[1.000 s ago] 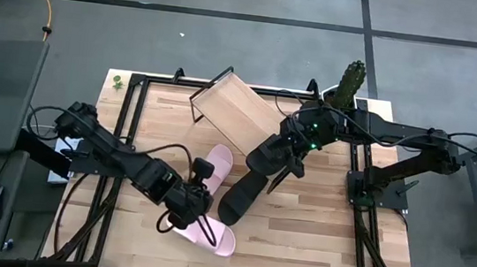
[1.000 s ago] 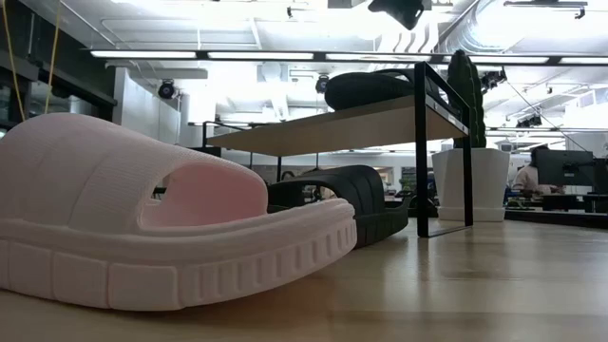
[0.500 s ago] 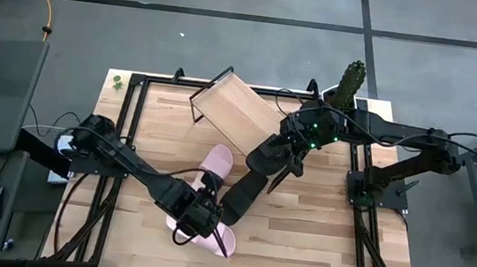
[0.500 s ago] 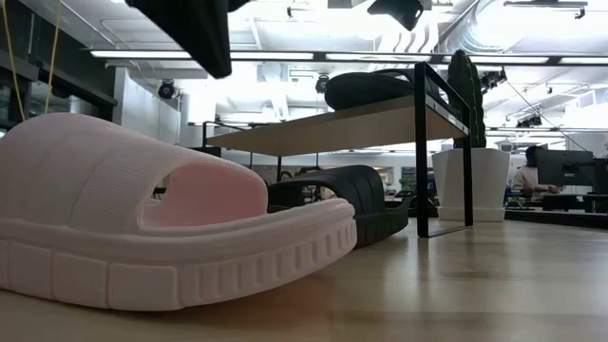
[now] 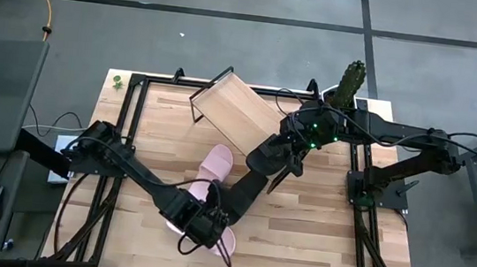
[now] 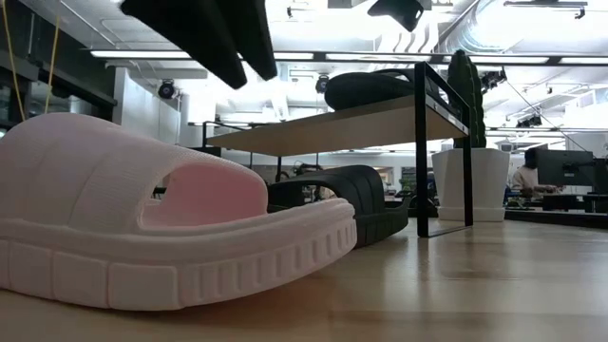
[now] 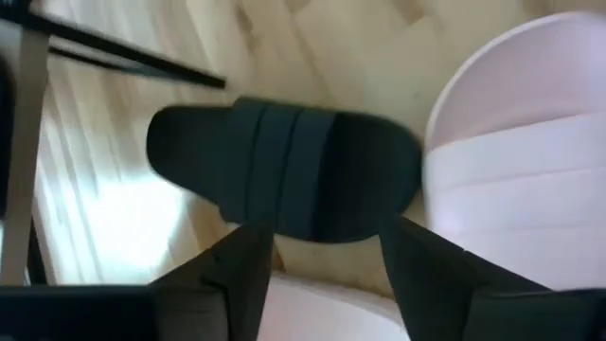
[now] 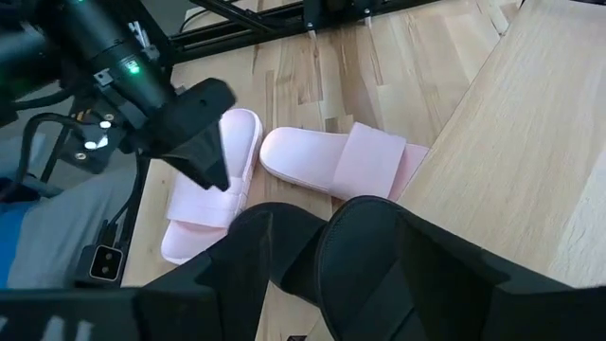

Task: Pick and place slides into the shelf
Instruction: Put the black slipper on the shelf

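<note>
From above, a wooden surface (image 5: 299,229) carries a slanted shelf (image 5: 232,111) near its far edge, a cactus pot (image 5: 347,87) beside it, and four slides. One black slide (image 5: 270,152) rests on the shelf's lower end under the right pincer (image 5: 287,161); the second black slide (image 5: 244,194) lies on the surface just below it, its long axis running diagonally toward the shelf. One pink slide (image 5: 215,165) lies beside that, pointing the same way. The other pink slide (image 5: 220,238) lies near the front edge, mostly covered by the left pincer (image 5: 204,228), which hangs directly over it and is clearly the nearer arm. From table height, that pink slide (image 6: 161,228) fills the foreground, its length running across the picture, with two dark fingers (image 6: 228,38) spread apart above it and not touching it; a black slide (image 6: 332,195) lies behind, another (image 6: 370,87) sits on the shelf. The left wrist camera shows its own fingers parted and empty, pink slide below, black slide (image 7: 284,166) ahead. The right wrist camera shows its fingers (image 8: 379,246) wide apart, nothing plainly gripped, both pink slides (image 8: 341,161) well beyond.
</note>
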Controlling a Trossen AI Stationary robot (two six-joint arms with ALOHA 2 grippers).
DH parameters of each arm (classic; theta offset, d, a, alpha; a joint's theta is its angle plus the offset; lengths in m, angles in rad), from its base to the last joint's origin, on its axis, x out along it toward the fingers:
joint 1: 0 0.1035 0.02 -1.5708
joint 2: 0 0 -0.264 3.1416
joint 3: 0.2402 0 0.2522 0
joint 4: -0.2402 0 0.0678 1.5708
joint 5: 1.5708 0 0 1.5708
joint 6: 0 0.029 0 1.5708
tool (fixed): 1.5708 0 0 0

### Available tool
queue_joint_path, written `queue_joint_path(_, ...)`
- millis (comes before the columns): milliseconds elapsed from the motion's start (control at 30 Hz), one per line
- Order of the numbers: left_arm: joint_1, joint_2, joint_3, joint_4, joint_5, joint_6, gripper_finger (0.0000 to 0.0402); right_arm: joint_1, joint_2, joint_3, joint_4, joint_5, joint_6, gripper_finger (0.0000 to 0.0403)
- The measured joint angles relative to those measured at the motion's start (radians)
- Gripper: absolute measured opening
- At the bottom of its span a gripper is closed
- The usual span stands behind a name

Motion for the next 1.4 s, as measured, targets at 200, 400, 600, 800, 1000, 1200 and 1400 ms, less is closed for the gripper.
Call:
queue_joint_path(200, -0.029, 0.009, 0.001, 0.042, -0.088, 0.007, 0.0202, 0.000, 0.000, 0.000, 0.000, 0.000, 0.000, 0.0211)
queue_joint_path(400, -0.029, 0.042, 0.000, 0.045, -0.138, 0.012, 0.0192, 0.000, 0.000, 0.000, 0.000, 0.000, 0.000, 0.0211)
queue_joint_path(600, -0.029, 0.093, 0.000, 0.083, -0.148, 0.038, 0.0189, 0.000, 0.000, -0.001, 0.000, 0.001, 0.001, 0.0211)
queue_joint_path(800, -0.029, 0.124, 0.001, 0.107, -0.163, 0.037, 0.0188, 0.000, 0.001, -0.001, -0.004, 0.001, 0.001, 0.0211)
queue_joint_path(1000, -0.015, 0.143, -0.001, 0.153, -0.170, 0.037, 0.0184, 0.000, 0.001, -0.001, -0.003, 0.002, 0.001, 0.0211)
queue_joint_path(1200, 0.016, 0.157, 0.000, 0.166, -0.151, 0.037, 0.0184, 0.001, 0.002, -0.001, -0.004, 0.003, 0.001, 0.0211)
queue_joint_path(1400, 0.036, 0.163, 0.000, 0.171, -0.132, 0.030, 0.0184, 0.001, 0.002, -0.001, -0.003, 0.003, 0.001, 0.0211)
